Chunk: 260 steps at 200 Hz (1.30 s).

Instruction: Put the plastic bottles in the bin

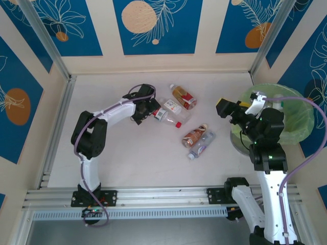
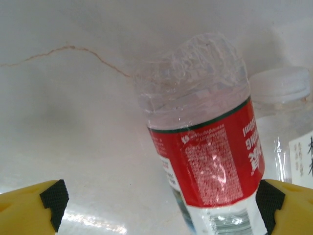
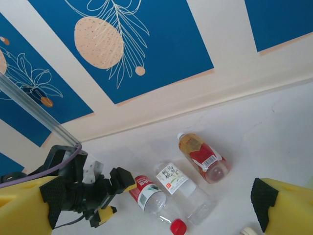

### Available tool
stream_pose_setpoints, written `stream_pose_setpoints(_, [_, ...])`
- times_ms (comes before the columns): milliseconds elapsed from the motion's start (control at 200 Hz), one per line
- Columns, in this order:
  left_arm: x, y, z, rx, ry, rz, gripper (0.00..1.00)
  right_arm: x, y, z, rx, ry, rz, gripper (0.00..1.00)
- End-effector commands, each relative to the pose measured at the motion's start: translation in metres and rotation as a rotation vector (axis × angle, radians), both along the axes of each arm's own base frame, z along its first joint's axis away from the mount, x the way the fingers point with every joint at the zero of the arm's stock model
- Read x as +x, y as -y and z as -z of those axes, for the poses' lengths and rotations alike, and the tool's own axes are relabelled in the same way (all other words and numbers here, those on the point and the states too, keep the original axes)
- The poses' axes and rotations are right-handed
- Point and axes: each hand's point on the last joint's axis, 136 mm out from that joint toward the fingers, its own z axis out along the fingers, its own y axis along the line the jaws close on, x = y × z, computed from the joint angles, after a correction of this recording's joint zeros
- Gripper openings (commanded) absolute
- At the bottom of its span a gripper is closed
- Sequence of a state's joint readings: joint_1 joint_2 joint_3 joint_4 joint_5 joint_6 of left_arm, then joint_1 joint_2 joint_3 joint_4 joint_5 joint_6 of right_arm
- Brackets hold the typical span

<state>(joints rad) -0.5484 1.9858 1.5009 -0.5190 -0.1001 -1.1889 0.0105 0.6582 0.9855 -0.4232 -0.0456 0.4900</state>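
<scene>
The left claw (image 2: 162, 200), wide open, straddles the red-label bottle (image 2: 210, 156) off-centre, so closing could roll it against the white-label bottle (image 1: 173, 107) just beside it and miss the grip.

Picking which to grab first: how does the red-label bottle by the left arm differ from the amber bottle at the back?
The red-label bottle has a clear body; the amber bottle looks orange-brown. The red-label bottle lies between the left gripper's open jaws; the amber bottle lies farther back, with no gripper at it. Both lie on their sides on the table, outside the bin.
</scene>
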Motion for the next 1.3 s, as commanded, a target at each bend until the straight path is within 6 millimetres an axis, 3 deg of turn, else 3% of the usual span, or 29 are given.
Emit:
stream_pose_setpoints(0, [0.001,-0.013,0.003,0.039,-0.018,-0.15,1.0,-0.004,-0.003,-0.003,-0.01,0.008,-0.013,0.99])
stream_pose_setpoints(140, [0.014,-0.013,0.003,0.067,0.005,-0.172,1.0,-0.006,-0.003,-0.003,-0.019,0.002,-0.017,0.99])
stream_pose_setpoints(395, [0.03,-0.002,0.025,0.11,-0.041,-0.142,0.99,-0.006,-0.004,0.004,-0.02,-0.023,-0.017,0.99])
stream_pose_setpoints(600, [0.038,0.005,0.036,0.135,-0.033,-0.071,0.89,-0.008,-0.004,0.007,-0.022,-0.04,-0.017,0.99])
stream_pose_setpoints(685, [0.046,0.015,0.031,0.135,0.013,0.038,0.87,-0.008,-0.004,0.008,-0.027,-0.043,-0.016,0.99])
stream_pose_setpoints(760, [0.053,0.025,0.026,0.131,0.058,0.147,0.79,-0.009,-0.002,0.009,-0.035,-0.047,-0.007,0.99])
stream_pose_setpoints(1075, [0.05,0.017,0.027,0.237,0.088,0.282,0.63,-0.012,-0.007,0.017,-0.018,-0.089,-0.035,0.99])
stream_pose_setpoints(1295, [0.044,0.016,0.019,0.232,0.147,0.34,0.58,-0.012,-0.019,0.038,-0.015,-0.142,-0.072,0.97])
